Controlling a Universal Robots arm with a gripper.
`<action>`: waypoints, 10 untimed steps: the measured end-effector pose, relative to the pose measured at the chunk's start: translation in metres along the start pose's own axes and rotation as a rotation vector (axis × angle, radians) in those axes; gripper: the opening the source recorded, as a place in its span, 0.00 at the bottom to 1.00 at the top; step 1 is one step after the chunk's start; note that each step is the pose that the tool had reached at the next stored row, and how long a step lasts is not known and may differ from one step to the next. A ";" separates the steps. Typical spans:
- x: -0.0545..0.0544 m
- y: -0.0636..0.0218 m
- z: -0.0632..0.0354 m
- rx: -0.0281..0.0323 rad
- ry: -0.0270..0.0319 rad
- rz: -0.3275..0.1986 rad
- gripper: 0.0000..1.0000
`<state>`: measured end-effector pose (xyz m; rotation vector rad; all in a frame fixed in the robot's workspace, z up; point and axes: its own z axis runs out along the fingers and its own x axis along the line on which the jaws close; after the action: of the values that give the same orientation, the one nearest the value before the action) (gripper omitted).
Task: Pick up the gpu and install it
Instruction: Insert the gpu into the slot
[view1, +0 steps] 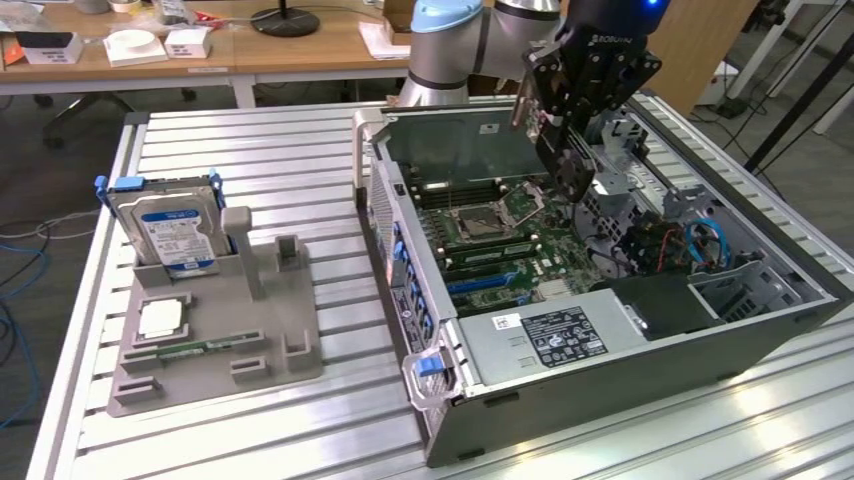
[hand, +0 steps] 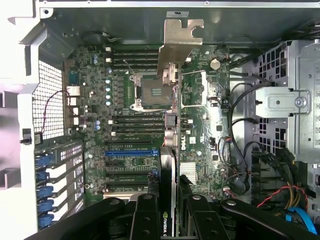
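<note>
Slatted metal worktop (view1: 267, 440) carries an open computer case (view1: 641, 370) at the exterior view's right and a grey holder (view1: 287, 330) with a hard drive (view1: 167, 230) at its left. In the upper right of that frame the tool (view1: 561, 115) hangs over the case, clamped on the gpu (view1: 571, 170), with its fingers (hand: 146, 215) pressing either face. The card stands edge-on above the motherboard (view1: 501, 250). Its long axis runs roughly level, and the silver bracket (hand: 181, 42) is at the far end.

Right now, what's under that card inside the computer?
Under the gpu lies the green motherboard, its processor socket and blue slot showing. The strip directly beneath the card is covered.
</note>
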<state>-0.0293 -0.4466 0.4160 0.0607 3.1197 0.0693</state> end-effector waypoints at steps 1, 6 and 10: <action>0.000 0.0000 0.0000 -0.0001 0.0002 -0.003 0.26; 0.000 0.0000 0.0000 -0.0004 0.0010 -0.021 0.26; 0.000 0.0000 0.0000 -0.0007 0.0017 -0.036 0.26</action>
<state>-0.0293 -0.4466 0.4160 0.0038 3.1211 0.0699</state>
